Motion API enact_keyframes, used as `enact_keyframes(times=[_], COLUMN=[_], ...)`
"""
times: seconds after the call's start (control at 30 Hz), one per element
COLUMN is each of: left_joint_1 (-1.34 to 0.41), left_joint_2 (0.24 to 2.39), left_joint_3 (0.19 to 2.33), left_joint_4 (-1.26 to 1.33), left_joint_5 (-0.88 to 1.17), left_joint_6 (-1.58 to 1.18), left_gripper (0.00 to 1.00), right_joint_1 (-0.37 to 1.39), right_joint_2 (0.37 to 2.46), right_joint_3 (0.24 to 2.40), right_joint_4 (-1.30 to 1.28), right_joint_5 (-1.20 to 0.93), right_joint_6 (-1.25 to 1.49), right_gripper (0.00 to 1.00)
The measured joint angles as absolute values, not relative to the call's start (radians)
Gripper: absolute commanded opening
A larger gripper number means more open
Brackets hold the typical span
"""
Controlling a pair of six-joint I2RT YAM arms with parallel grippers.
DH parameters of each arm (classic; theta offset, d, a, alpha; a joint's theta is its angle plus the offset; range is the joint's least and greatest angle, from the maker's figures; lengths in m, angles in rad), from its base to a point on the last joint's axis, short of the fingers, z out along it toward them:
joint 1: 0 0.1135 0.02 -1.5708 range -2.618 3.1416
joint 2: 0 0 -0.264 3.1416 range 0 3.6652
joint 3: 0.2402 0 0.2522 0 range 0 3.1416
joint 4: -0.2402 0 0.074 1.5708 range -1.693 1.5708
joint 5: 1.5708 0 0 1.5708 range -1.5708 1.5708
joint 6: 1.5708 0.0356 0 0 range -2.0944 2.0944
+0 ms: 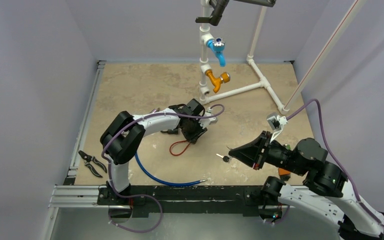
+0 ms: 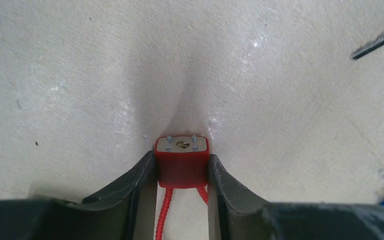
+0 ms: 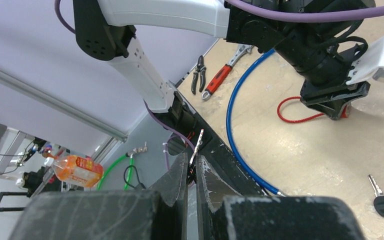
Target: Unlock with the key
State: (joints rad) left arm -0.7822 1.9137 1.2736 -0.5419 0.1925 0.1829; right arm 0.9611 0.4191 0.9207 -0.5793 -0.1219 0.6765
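A red padlock [image 2: 182, 167] rests on the table with its steel keyhole face [image 2: 182, 144] pointing toward the left wrist camera. Its red cable shackle [image 1: 180, 147] loops toward the left. My left gripper [image 2: 182, 161] is shut on the padlock, one finger pressed against each side. My right gripper [image 3: 192, 162] is shut on a key, whose thin metal blade [image 3: 197, 142] sticks out past the fingertips. In the top view that gripper [image 1: 236, 151] hovers right of the lock. A second key [image 1: 223, 158] with a black head lies on the table beside it.
A blue hose [image 1: 155, 177] curves along the near edge. Black pliers [image 1: 91, 162] lie at the left, and a red-handled wrench [image 3: 220, 80] lies near them. A white pipe frame with a blue tap [image 1: 217, 50] and an orange tap [image 1: 216, 79] stands at the back.
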Motion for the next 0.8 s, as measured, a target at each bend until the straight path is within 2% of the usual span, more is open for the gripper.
enact_keyframes(times=[0.03, 0.23, 0.43, 0.53, 0.8], left_joint_1=[-0.781, -0.779, -0.779, -0.779, -0.781], left_joint_2=[1.909, 1.852, 1.687, 1.487, 0.862], left_joint_3=[1.264, 1.191, 1.19, 1.252, 1.322], left_joint_4=[-0.529, -0.502, -0.708, -0.847, -1.016], left_joint_5=[0.197, 0.231, 0.324, 0.382, 0.546], left_joint_6=[0.186, 0.208, 0.315, 0.459, 1.002], left_gripper=[0.0, 0.0, 0.0, 0.0, 0.0], right_joint_1=[0.961, 0.961, 0.961, 0.961, 0.961], right_joint_2=[0.419, 0.429, 0.484, 0.524, 0.724], right_joint_3=[0.921, 0.936, 0.99, 1.031, 1.208], right_joint_4=[-0.58, -0.584, -0.59, -0.59, -0.59], right_joint_5=[-0.121, -0.121, -0.124, -0.136, -0.271], right_joint_6=[0.676, 0.669, 0.641, 0.618, 0.543], right_gripper=[0.0, 0.0, 0.0, 0.0, 0.0])
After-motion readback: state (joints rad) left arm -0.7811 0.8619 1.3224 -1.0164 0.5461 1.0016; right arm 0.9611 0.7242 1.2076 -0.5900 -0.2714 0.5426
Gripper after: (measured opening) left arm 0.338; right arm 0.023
